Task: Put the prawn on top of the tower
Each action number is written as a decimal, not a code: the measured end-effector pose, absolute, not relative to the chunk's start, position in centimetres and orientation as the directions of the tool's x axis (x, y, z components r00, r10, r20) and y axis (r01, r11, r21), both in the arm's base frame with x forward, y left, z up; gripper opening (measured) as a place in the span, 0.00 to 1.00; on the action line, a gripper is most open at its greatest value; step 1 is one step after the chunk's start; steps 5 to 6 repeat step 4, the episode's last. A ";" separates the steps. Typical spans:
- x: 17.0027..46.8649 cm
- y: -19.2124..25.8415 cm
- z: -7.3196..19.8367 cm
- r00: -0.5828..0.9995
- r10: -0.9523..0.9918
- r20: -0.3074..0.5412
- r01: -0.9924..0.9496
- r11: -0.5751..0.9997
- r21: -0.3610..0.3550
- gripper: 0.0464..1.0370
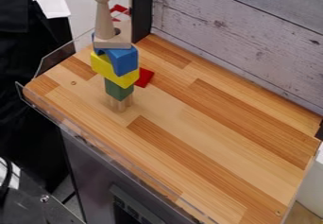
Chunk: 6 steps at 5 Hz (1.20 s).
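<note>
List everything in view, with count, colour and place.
Pawn: one, pale wood, upright atop the tower
Flat block: one, pale wood, under the pawn
Blue block: one, below that
Yellow block: one, under the blue
Green block: one, under the yellow
Tower's foot: count unclear, pale wood, on the tabletop
Red piece: one, on the tabletop beside the tower
Tabletop: one, brown wood, centre
Clear rim: tabletop's left edge
Plank wall: one, grey, behind
Post: one, black, top
Cabinet: one, grey, below the tabletop
</note>
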State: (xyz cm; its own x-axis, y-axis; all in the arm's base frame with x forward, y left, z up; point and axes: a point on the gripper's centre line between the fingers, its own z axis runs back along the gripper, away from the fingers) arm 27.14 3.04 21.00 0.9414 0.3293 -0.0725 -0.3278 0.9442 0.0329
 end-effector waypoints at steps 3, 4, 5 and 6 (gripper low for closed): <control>28.3 1.9 15.2 0.956 0.253 -0.149 -0.258 0.966 -0.018 0.96; 29.8 2.1 14.7 0.958 0.246 -0.145 -0.251 0.968 -0.019 0.96; 29.8 2.1 14.7 0.958 0.246 -0.145 -0.251 0.968 -0.019 0.96; 29.8 2.1 14.7 0.958 0.246 -0.145 -0.251 0.968 -0.019 0.96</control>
